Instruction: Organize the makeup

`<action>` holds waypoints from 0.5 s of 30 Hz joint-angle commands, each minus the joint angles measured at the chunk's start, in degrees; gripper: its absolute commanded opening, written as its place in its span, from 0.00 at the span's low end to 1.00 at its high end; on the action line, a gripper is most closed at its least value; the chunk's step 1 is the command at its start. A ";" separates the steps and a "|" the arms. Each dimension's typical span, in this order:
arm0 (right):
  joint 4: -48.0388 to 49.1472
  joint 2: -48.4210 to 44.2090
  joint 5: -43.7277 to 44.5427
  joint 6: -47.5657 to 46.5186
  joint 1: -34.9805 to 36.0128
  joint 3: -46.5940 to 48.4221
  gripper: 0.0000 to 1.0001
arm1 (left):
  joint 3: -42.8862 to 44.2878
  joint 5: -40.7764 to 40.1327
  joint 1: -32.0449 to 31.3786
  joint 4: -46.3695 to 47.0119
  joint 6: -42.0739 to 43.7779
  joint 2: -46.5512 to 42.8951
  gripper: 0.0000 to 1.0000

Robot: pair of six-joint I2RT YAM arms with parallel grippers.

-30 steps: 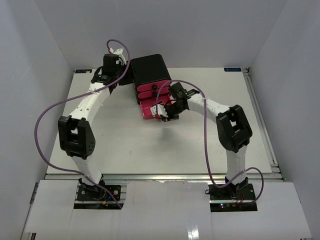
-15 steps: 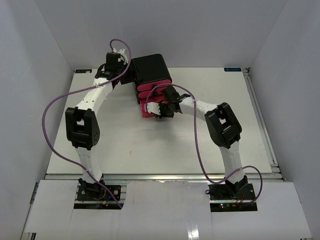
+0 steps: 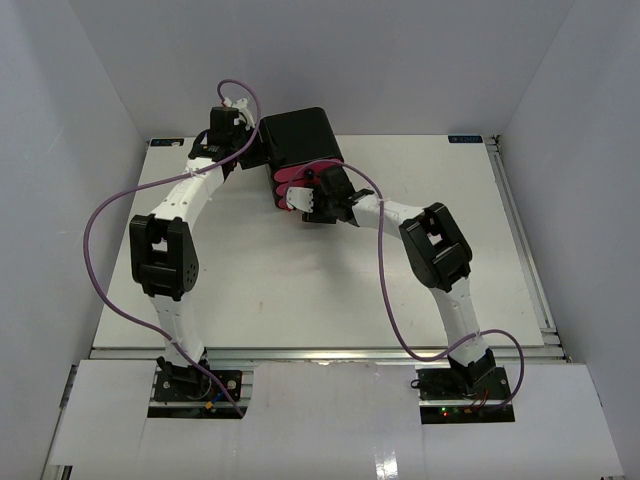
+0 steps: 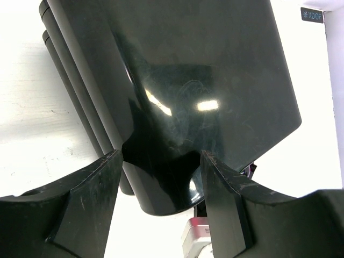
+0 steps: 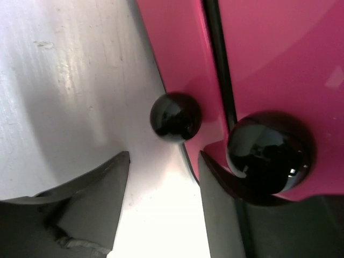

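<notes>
No makeup shows in any view; no bottles, tube, egg shape or lipstick cases are in sight. The black box [image 3: 300, 135] stands at the back middle with its pink drawers [image 3: 288, 186] all in. My left gripper [image 3: 246, 150] is at the box's front left corner; in the left wrist view it [image 4: 159, 161] straddles and touches the glossy black box [image 4: 188, 80]. My right gripper [image 3: 308, 200] is against the drawer fronts, jaws apart and empty. In the right wrist view it [image 5: 164, 166] sits just below a small black knob [image 5: 176, 116], beside a larger knob [image 5: 269, 150] on the pink front [image 5: 269, 48].
The white table [image 3: 300, 290] spreads in front of the box. Grey walls enclose the back and both sides. Purple cables loop off both arms. A white block [image 4: 194, 236] shows under the box in the left wrist view.
The lowest pink drawer stuck out a second ago and is now pushed in. My right gripper moved back and left to the drawer fronts. My left arm shifted slightly at the box.
</notes>
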 commanded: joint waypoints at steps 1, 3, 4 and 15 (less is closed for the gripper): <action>3.45 0.36 1.32 0.68 0.21 2.16 0.65 | -1.82 1.29 -0.77 -3.38 -0.20 -0.84 0.69; 3.45 -1.17 0.68 1.25 0.21 0.50 0.69 | -1.71 0.95 -0.75 -3.36 -0.40 -1.04 0.70; 3.45 -2.00 0.32 1.55 0.21 -0.41 0.71 | -1.66 0.75 -0.75 -3.33 -0.49 -1.13 0.70; -12.82 -26.20 -16.58 13.28 -3.49 -12.03 0.90 | 3.08 -11.59 -0.04 -1.51 -0.97 -8.30 0.85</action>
